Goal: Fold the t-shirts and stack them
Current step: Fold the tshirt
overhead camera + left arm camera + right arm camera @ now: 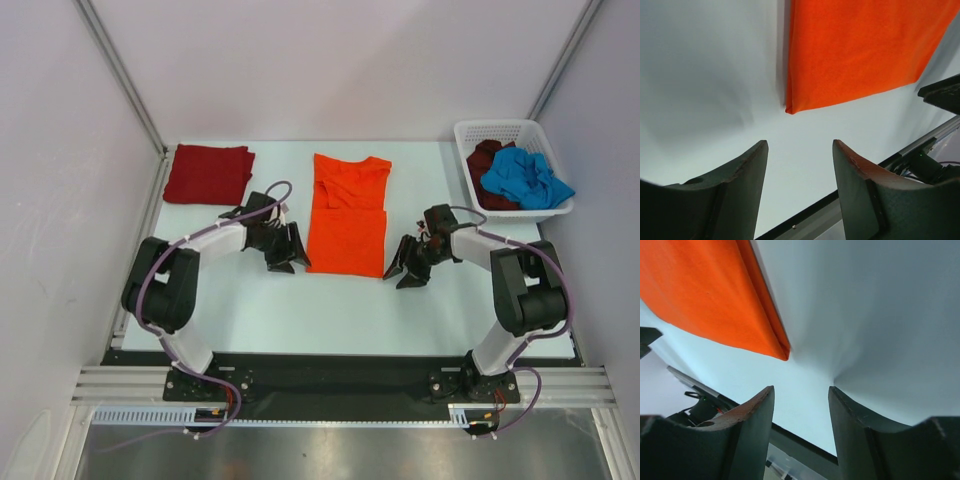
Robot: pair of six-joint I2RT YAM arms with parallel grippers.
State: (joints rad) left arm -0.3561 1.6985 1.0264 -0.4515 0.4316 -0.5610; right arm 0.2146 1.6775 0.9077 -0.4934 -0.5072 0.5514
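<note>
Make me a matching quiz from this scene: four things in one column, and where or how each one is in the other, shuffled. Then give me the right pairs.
Column one
1. orange t-shirt
2. dark red t-shirt
3. blue t-shirt
4. left claw

Column two
A. crumpled in the white basket
B. folded, at the far left corner of the table
C. open and empty, just off a near corner of orange cloth
D. lying flat mid-table, sides folded in

Pairs: 1-D, 2-B, 3-A, 4-C

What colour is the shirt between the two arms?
The t-shirt is bright orange, clearest from the top view.
</note>
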